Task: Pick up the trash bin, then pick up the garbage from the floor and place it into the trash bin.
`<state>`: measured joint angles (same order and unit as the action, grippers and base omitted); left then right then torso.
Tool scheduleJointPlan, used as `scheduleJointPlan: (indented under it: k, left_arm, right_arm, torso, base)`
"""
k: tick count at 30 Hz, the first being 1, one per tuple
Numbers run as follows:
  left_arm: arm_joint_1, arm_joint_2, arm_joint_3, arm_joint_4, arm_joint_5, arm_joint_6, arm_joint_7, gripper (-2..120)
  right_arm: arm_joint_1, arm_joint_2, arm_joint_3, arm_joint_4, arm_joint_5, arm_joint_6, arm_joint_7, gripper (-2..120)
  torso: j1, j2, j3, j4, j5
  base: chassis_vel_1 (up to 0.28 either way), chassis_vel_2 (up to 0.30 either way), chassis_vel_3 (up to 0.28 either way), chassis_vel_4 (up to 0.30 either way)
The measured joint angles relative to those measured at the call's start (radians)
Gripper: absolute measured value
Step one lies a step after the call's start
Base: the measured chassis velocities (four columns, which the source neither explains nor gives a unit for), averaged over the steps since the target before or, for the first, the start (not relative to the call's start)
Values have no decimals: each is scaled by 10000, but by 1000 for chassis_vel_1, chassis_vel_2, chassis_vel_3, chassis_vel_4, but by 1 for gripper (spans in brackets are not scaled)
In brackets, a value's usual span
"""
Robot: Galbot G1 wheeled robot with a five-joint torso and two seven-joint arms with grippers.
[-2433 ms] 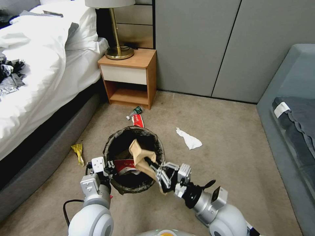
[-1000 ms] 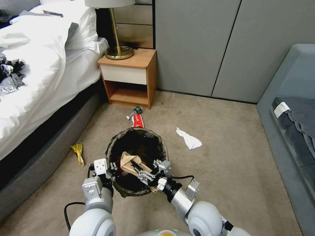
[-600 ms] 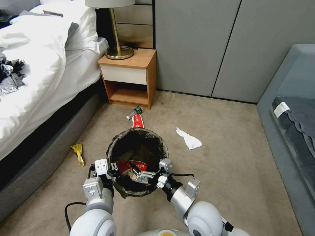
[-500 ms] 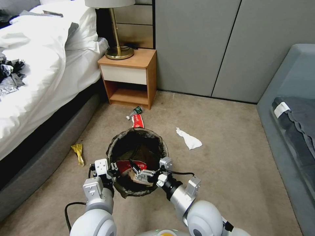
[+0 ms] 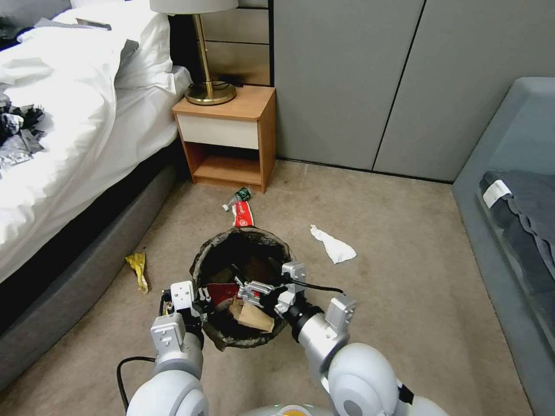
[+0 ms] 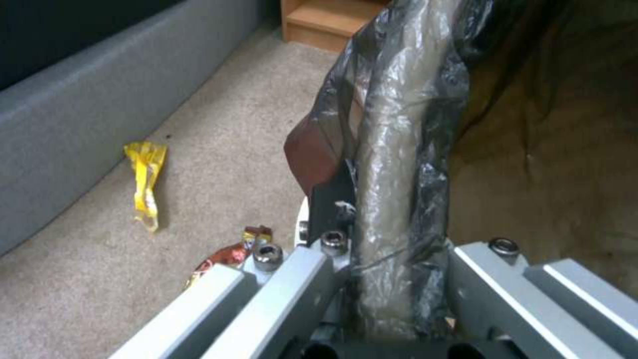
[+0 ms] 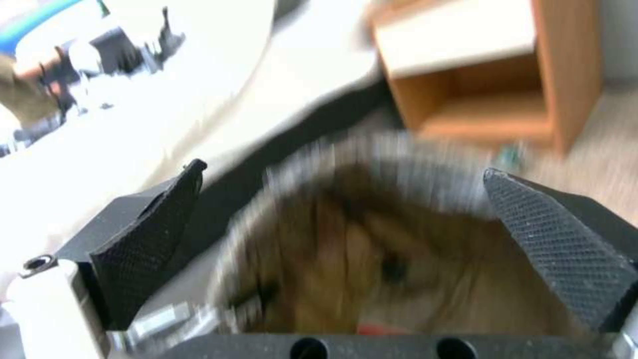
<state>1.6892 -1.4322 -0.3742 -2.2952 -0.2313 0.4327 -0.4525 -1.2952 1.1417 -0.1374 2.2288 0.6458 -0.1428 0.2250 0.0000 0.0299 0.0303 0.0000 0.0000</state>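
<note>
The trash bin (image 5: 199,263), a round bucket with a dark liner, hangs just above the carpet in front of me. My left gripper (image 5: 199,300) is shut on its left rim; the left wrist view shows the liner-covered rim (image 6: 392,164) pinched in that gripper (image 6: 392,259). My right gripper (image 5: 243,280) is open over the bin's mouth, and its fingers stand wide apart with nothing between them (image 7: 346,174). A brown paper scrap (image 5: 252,316) and a red wrapper (image 5: 222,290) lie inside. On the floor are a white tissue (image 5: 333,245), a red-and-white wrapper (image 5: 243,214), a small bottle (image 5: 237,198) and a yellow wrapper (image 5: 137,268).
A wooden nightstand (image 5: 228,136) with a lamp stands beyond the bin. The bed (image 5: 69,144) and its grey base run along the left, and a grey sofa (image 5: 514,190) is on the right. Another red-brown wrapper (image 6: 226,254) lies on the carpet under the bin's near side.
My right gripper carried the brown paper scrap down into the bin and let it go. It is now open, and the scrap lies inside. The left gripper kept its hold on the rim.
</note>
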Motion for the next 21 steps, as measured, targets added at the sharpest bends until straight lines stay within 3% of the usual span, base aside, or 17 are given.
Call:
scheduleJointPlan:
  k: [6,9,10,13,21]
  left_arm:
    - [-256,-7,-117,356,-33,-12,-13,0]
    - [-417,-5,-195,573,-71,-12,-39,0]
    - [-417,-5,-195,573,-71,-12,-39,0]
    - [-524,-15,-290,656,-139,-23,-75,0]
    - [-563,-5,-345,581,-270,-33,-90,0]
  right_arm:
    - [-857,126,877,1002,-952,836,-308,100]
    - [-1626,314,1379,1444,-2112,1831,-452,100]
    - [-1626,314,1379,1444,-2112,1831,-452,100]
    - [-2638,948,2172,1459,-3970,3238,-550,100]
    - [-3901,1883,3271,757,-5833,4723,73,100]
  torso:
    - [0,1,0,0,0]
    - [0,1,0,0,-1]
    - [0,1,0,0,-1]
    - [0,1,0,0,0]
    - [0,1,0,1,0]
  base:
    - [0,0,0,0]
    - [0,0,0,0]
    - [0,0,0,0]
    - [0,0,0,0]
    - [0,0,0,0]
